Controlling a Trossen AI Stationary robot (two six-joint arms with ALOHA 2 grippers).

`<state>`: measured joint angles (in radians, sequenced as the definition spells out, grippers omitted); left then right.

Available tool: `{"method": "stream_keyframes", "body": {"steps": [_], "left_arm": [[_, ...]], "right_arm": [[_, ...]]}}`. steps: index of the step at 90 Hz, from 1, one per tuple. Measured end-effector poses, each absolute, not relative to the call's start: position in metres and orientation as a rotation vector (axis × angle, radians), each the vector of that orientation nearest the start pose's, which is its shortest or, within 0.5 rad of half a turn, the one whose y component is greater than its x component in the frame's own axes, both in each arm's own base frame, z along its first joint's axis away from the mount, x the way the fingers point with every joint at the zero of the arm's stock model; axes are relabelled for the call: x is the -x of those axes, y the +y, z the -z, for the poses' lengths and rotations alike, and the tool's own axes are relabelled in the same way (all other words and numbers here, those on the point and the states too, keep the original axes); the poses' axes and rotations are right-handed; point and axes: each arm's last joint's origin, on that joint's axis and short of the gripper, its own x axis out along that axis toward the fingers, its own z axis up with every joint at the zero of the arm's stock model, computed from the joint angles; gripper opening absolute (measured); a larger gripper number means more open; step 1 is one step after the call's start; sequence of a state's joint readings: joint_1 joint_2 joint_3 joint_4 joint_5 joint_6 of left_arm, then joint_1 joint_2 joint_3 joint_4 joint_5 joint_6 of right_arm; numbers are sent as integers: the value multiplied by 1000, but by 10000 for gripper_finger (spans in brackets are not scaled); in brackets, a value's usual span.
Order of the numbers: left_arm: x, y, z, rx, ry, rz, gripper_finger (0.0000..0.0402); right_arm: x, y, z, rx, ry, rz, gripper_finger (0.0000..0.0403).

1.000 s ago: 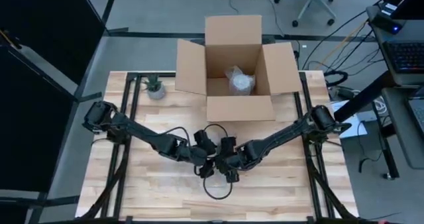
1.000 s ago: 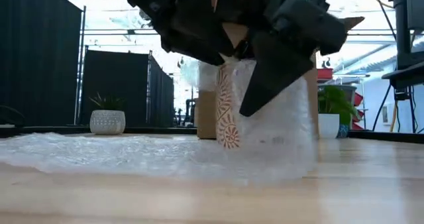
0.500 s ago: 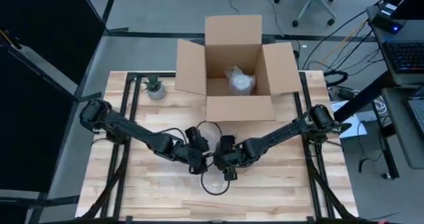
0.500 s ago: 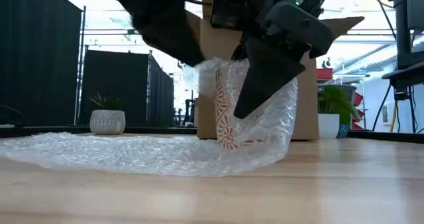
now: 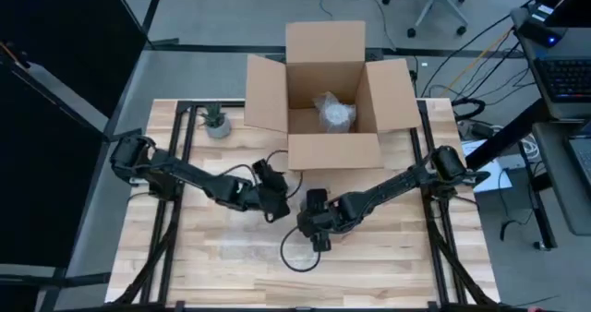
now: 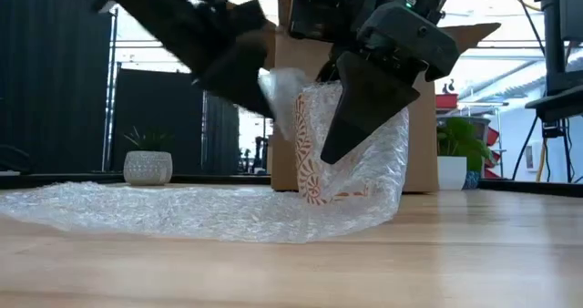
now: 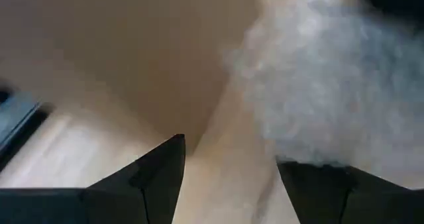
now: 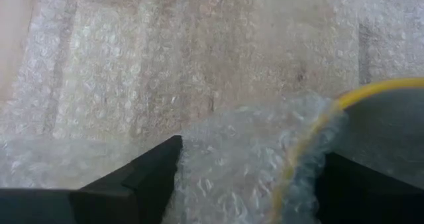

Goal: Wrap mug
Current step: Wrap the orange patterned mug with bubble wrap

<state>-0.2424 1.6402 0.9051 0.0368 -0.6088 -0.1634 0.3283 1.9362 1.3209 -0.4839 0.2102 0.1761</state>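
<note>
Mug (image 6: 314, 176), upright on table (image 5: 388, 257), half-swathed in bubble wrap (image 6: 164, 212); right gripper (image 5: 314, 227) closed on wrap at rim; left gripper (image 5: 274, 204) open, beside.

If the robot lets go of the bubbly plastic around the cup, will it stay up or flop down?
Probably flop. The bubble wrap sags in soft folds around the mug and lies limp across the table. It looks thin and light, so the right hand pinning it likely keeps it up.
</note>
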Motion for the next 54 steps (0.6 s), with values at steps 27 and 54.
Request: {"method": "stream_keyframes", "body": {"steps": [27,54], "left_arm": [[-334,-85,-189,-109,529,-100,221],[-349,-78,-165,-39,540,-122,221]], "right_arm": [[-374,120,-172,137,1060,-14,251],[-372,120,-175,139,1073,-15,251]]}}
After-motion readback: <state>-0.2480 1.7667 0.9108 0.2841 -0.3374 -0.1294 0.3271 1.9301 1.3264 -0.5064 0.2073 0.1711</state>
